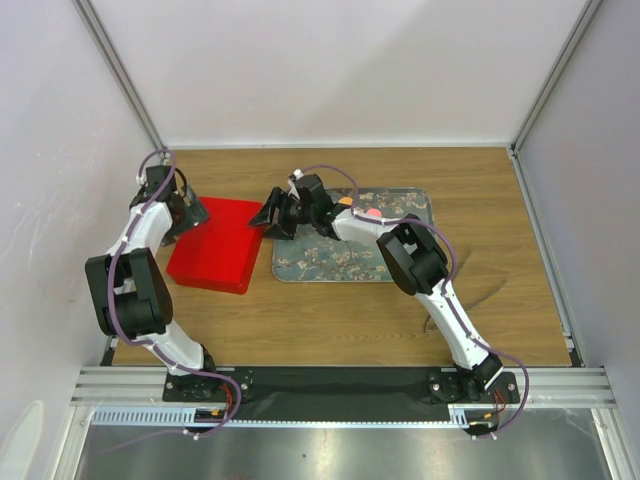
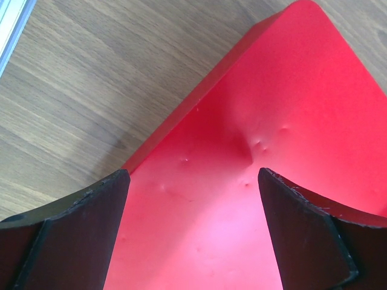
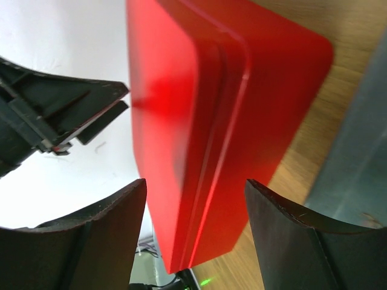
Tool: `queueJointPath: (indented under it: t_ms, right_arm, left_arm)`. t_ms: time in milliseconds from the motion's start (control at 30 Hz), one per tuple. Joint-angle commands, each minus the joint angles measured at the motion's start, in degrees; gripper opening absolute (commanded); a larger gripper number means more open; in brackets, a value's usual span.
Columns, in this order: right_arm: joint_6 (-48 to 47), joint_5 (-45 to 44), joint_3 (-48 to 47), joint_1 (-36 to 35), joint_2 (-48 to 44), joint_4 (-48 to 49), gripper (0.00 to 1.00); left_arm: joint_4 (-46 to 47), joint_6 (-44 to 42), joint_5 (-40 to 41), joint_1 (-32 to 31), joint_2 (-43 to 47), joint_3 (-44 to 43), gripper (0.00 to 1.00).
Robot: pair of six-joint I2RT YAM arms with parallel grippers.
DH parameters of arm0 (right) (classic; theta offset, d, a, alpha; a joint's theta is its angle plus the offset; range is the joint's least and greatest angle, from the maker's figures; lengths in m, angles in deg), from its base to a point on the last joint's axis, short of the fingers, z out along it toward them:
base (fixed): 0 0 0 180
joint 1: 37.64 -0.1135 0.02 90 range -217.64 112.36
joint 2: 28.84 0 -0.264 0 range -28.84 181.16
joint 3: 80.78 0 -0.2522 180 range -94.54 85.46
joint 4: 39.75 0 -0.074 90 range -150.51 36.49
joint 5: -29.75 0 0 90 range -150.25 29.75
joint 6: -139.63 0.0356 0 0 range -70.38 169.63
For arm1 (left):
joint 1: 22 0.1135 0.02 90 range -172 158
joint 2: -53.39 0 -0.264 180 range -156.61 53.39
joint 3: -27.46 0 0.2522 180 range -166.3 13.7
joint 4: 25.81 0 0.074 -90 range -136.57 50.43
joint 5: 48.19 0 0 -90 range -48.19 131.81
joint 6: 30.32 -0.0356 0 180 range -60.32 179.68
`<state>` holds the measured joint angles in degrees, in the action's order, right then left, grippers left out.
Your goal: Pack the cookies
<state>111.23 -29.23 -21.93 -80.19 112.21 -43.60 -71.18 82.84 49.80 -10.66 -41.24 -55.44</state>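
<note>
A red square box with its lid on sits on the wooden table, left of a patterned tray. My left gripper is open at the box's far left edge; in the left wrist view its fingers straddle the red lid from just above. My right gripper is open at the box's far right corner; in the right wrist view the box's edge lies between and just beyond the jaws. Two cookies, a pink one and an orange one, peek out on the tray behind the right arm. Any other cookies are hidden.
The tray lies right of centre, partly covered by the right arm. White walls close in the left, back and right sides. The left gripper shows across the box in the right wrist view.
</note>
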Motion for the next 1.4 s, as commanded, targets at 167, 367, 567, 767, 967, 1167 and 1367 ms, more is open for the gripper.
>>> queueJointPath:
  t_ms: [167,367,567,767,967,1167,1367]
  right_arm:
    - [-1.5,-1.2,-4.0,-0.5,1.4,-3.8,0.7]
    - [-2.1,-1.7,-6.2,-1.0,2.6,-5.3,0.7]
    - [-2.4,-2.2,-7.8,-1.2,3.6,-6.7,0.67]
    - [-2.7,-2.3,-10.3,-1.4,4.7,-8.4,0.57]
    - [-3.0,-2.5,-11.1,-1.4,5.0,-9.4,0.53]
    - [-3.0,-2.8,-11.2,-1.5,5.3,-9.6,0.49]
    - [-3.1,-3.3,-10.6,-1.5,5.4,-11.6,0.43]
  left_arm:
    - [-0.3,-1.8,1.0,-1.1,0.0,-1.1,0.93]
    - [-0.6,-1.9,0.8,-2.2,0.2,-0.5,0.93]
    - [-1.3,-2.0,0.7,-3.3,0.5,-0.6,0.93]
    - [-1.3,-1.8,0.2,-4.2,1.0,0.1,0.93]
    - [-1.6,-1.0,-0.3,-6.7,1.3,0.4,0.93]
    - [-2.5,0.2,-0.5,-10.4,1.6,0.0,0.93]
    - [-2.4,1.9,-1.7,-12.9,2.2,1.2,0.93]
